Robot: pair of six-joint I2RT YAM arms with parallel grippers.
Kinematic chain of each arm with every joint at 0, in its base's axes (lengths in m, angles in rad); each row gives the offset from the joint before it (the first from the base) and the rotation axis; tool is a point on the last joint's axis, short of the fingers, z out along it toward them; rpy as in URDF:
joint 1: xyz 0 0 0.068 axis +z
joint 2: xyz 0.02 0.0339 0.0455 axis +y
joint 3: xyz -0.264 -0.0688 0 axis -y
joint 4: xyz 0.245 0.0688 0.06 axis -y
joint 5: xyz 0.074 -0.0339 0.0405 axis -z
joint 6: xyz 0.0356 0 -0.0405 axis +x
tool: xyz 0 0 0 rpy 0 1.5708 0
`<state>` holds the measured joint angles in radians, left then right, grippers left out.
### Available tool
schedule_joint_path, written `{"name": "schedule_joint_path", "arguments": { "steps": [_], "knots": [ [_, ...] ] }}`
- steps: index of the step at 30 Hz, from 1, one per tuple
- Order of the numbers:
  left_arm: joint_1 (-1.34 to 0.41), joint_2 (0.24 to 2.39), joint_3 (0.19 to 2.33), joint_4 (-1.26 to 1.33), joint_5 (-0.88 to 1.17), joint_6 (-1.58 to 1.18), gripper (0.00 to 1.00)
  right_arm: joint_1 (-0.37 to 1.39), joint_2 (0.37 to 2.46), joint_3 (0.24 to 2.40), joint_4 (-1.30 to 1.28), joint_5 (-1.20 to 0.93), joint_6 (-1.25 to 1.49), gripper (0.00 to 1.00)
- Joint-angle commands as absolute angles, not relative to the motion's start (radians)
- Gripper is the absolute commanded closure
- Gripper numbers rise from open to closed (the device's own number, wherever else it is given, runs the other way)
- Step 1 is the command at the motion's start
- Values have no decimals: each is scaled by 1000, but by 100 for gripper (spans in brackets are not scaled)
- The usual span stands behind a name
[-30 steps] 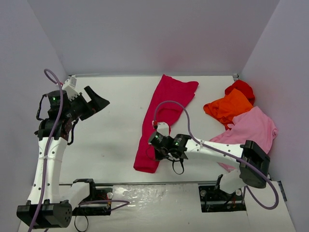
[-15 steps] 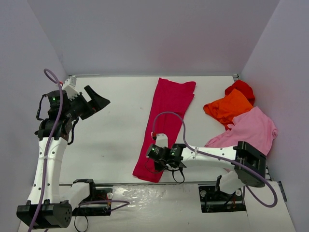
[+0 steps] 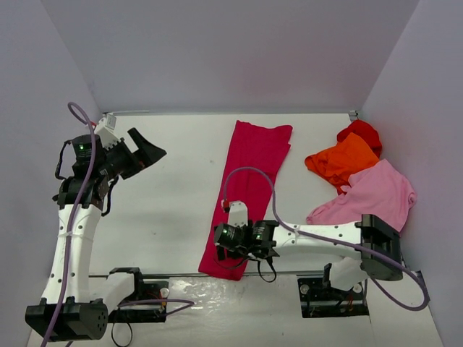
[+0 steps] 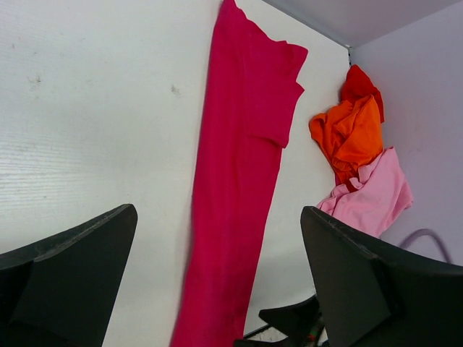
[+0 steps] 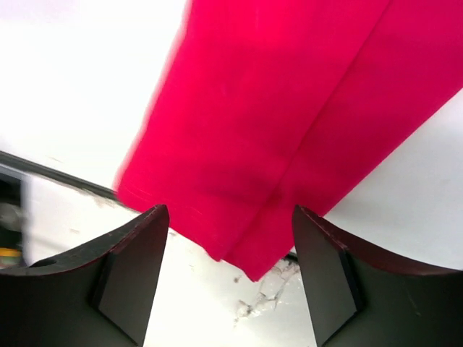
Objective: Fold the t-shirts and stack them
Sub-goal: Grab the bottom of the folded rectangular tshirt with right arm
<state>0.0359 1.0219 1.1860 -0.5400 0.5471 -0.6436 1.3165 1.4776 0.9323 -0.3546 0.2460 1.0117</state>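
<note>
1. Lying flat on the white tabletop is the crimson-magenta t-shirt, folded into one long thin strip.
2. In the top view the strip runs from the upper middle of the frame down to the lower middle and leans a little to the left. Its near end sits right at the front edge of the tabletop.
3. At the right side of the frame three more shirts lie in a bunched heap. The red t-shirt is farthest back, and the orange t-shirt rests against it. The light pink t-shirt is nearest and touches the orange one. The heap is apart from the strip.
4. The right arm reaches low across the tabletop from the lower right to the lower middle of the frame.
5. The right claw hangs just over the near end of the strip. Its two dark fingers are spread wide and grip nothing, and the shirt end lies loose below them.
6. The left arm stands tall at the left side of the frame.
7. The left claw is held up above the tabletop and points to the right, well apart from the strip. Its fingers are spread wide too, with nothing between them.
</note>
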Motion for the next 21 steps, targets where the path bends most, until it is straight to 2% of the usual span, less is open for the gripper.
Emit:
{"name": "schedule_joint_path", "arguments": {
  "steps": [1, 4, 7, 11, 15, 21],
  "knots": [
    [33, 1042, 1244, -470, 586, -601, 3, 1219, 1327, 1053, -441, 402, 945, 33],
    [25, 1077, 1213, -467, 620, -596, 3, 1107, 1287, 1003, -449, 329, 913, 33],
    [11, 1109, 1155, -470, 652, -594, 3, 1098, 1288, 948, -448, 259, 955, 34],
    [-71, 1153, 1080, -513, 649, -558, 3, 1166, 1264, 820, -428, 181, 1087, 36],
    [-160, 1163, 1045, -556, 568, -527, 3, 1242, 1122, 667, -347, 126, 1258, 37],
    [-349, 1340, 1133, -547, 524, -480, 3, 1296, 945, 515, -276, 123, 1419, 37]
  ]
}}
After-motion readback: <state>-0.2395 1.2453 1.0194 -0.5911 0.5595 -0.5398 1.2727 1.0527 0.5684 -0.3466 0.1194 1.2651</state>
